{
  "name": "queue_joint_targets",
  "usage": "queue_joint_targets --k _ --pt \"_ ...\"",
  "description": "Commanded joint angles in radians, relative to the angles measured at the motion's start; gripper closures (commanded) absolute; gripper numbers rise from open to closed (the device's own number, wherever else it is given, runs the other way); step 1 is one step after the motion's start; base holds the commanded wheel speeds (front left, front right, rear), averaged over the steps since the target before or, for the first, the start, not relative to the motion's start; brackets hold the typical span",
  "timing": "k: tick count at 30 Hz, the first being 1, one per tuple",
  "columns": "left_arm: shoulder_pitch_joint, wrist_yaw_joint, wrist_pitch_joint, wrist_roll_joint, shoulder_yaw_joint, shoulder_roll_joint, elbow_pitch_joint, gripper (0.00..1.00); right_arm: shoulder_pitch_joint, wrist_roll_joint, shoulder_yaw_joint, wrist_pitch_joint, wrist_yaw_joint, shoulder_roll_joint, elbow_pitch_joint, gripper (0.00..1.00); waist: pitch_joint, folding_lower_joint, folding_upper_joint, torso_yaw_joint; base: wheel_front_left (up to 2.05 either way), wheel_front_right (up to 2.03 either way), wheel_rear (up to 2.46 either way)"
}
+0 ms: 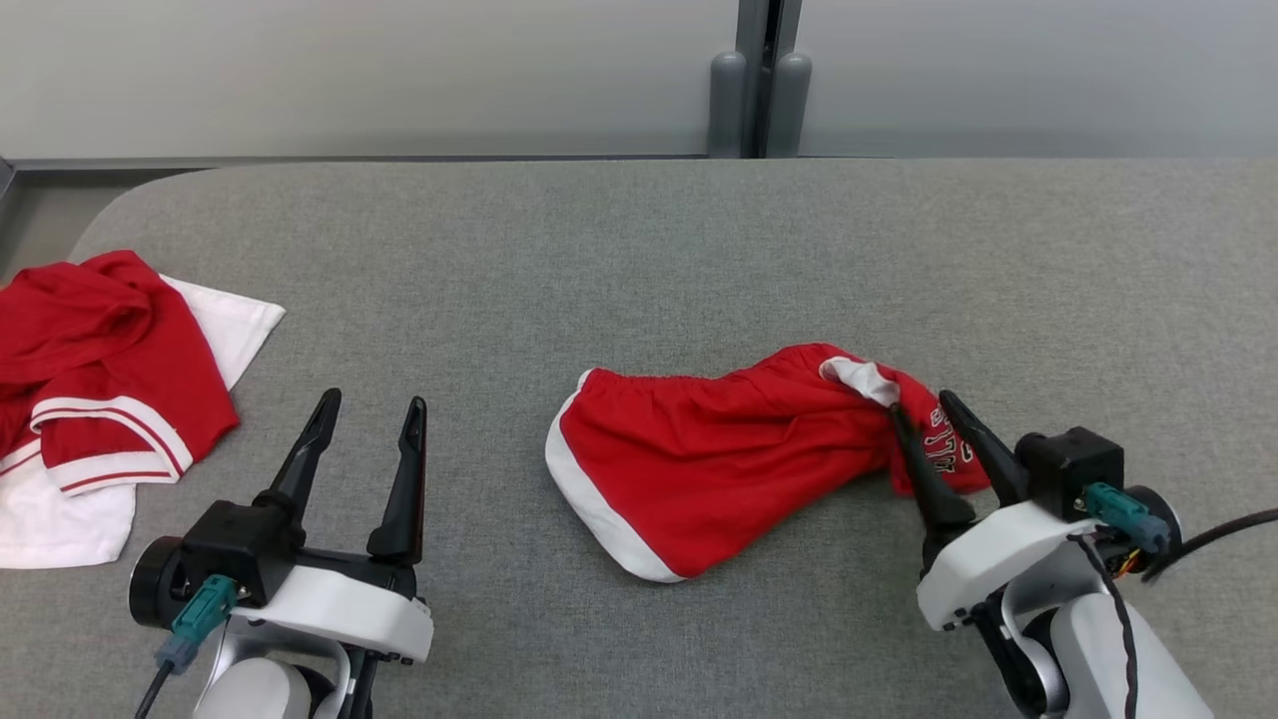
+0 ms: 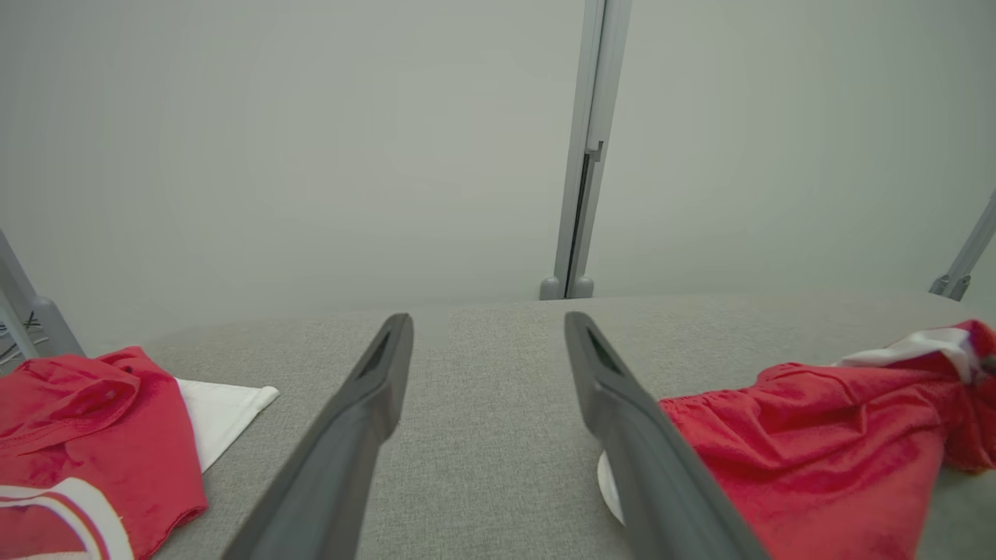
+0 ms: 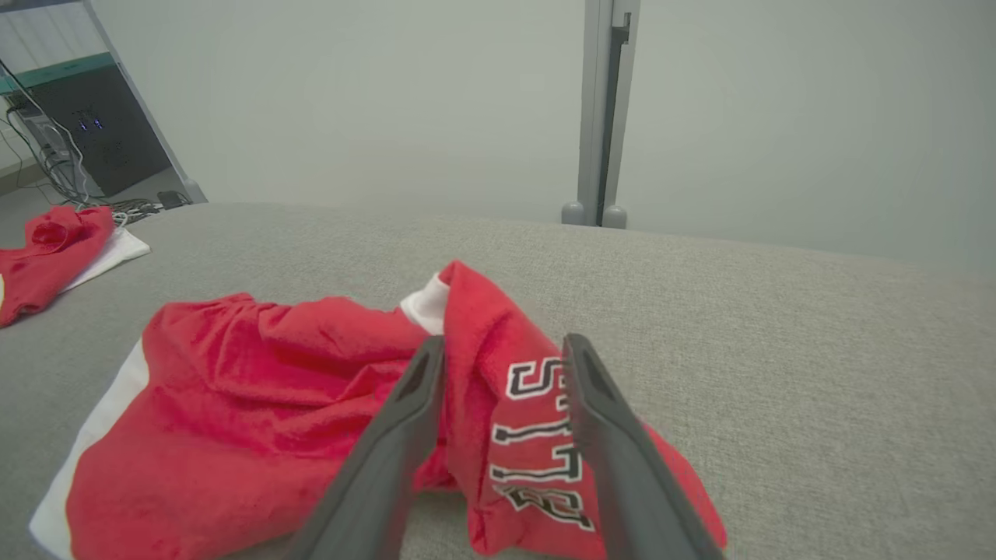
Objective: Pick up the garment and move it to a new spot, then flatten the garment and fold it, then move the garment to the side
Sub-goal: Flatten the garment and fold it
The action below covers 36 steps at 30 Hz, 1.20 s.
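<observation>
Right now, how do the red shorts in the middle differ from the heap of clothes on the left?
The red shorts lie in the middle of the table, spread fairly flat; the heap lies crumpled by its left edge. The shorts show black-outlined lettering; the heap shows red-striped white bands. The right tool straddles a fold of the shorts; the left tool stands open, apart from the heap. Both are red with white trim.

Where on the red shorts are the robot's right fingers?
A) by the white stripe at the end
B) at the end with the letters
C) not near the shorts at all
B: the right gripper stands open, its tips on either side of the lettered end of the shorts.
</observation>
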Motion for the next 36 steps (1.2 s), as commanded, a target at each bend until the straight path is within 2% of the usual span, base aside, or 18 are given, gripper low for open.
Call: queue_joint_targets --k 1,9,16,18,19,24,29,36 --pt "-0.025 -0.006 -0.009 0.004 -0.002 -0.001 0.01 0.0 -0.025 0.003 -0.018 -0.024 0.0 0.001 0.016 1.0 0.022 0.0 0.0 0.011 0.0 0.0 0.0" --pt "-0.059 -0.012 -0.03 0.001 0.004 -0.004 0.039 0.0 -0.075 0.059 -0.172 -0.096 0.0 0.012 0.072 1.0 0.054 0.0 0.0 -0.001 0.0 0.0 0.0" --pt "-0.082 -0.021 -0.041 0.003 0.0 -0.006 0.058 0.0 -0.076 0.097 -0.331 -0.136 0.0 0.022 0.193 1.0 0.077 0.0 0.0 -0.006 0.0 0.0 0.0" --pt "-0.089 -0.021 -0.043 0.002 0.0 -0.006 0.064 0.0 -0.069 0.117 -0.354 -0.138 0.0 0.029 0.234 0.5 0.082 0.0 0.0 -0.008 0.0 0.0 0.0" --pt "-0.091 -0.022 -0.044 0.001 0.002 -0.006 0.067 0.0 -0.068 0.121 -0.358 -0.14 0.0 0.031 0.252 0.0 0.084 0.0 0.0 -0.01 0.0 0.0 0.0" --pt "-0.093 -0.021 -0.051 -0.003 0.008 -0.003 0.078 0.0 -0.064 0.155 -0.369 -0.172 0.0 0.037 0.302 0.0 0.088 0.0 0.0 -0.026 0.0 0.0 0.0" --pt "-0.092 -0.022 -0.053 -0.003 0.008 0.0 0.086 0.0 -0.061 0.159 -0.368 -0.206 0.0 0.038 0.281 0.0 0.079 0.0 0.0 -0.038 0.0 0.0 0.0" --pt "-0.071 -0.013 -0.058 -0.003 0.01 0.004 0.094 0.0 -0.037 0.09 -0.334 -0.21 0.0 0.009 0.131 0.0 0.04 0.0 0.0 -0.051 0.0 0.0 0.0"
